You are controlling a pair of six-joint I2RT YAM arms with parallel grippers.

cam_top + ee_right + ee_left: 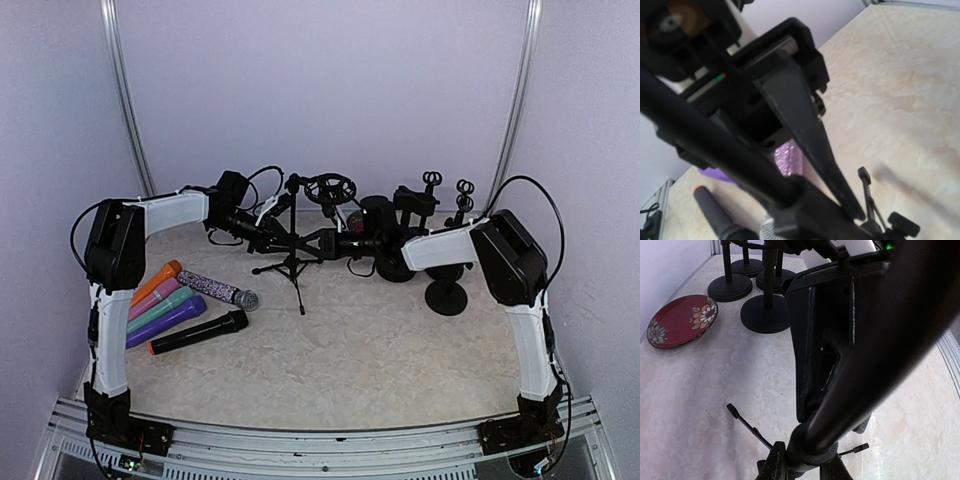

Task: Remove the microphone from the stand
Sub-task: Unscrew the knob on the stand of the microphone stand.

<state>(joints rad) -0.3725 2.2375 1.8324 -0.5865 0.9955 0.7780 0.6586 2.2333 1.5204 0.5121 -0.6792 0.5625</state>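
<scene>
Left gripper and right gripper meet at the tripod stand, left of centre. Finger openings: both slightly open. Hold: cannot tell.

The table is showing a cream marbled pattern. The plate is showing dark red with pink-and-white flowers. The loose microphones are showing:
- orange
- pink
- green
- purple
- glittered purple
- black with an orange end

The tripod stand is showing black.

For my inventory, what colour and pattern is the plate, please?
Plate: dark red with flowers, left wrist view.
</scene>
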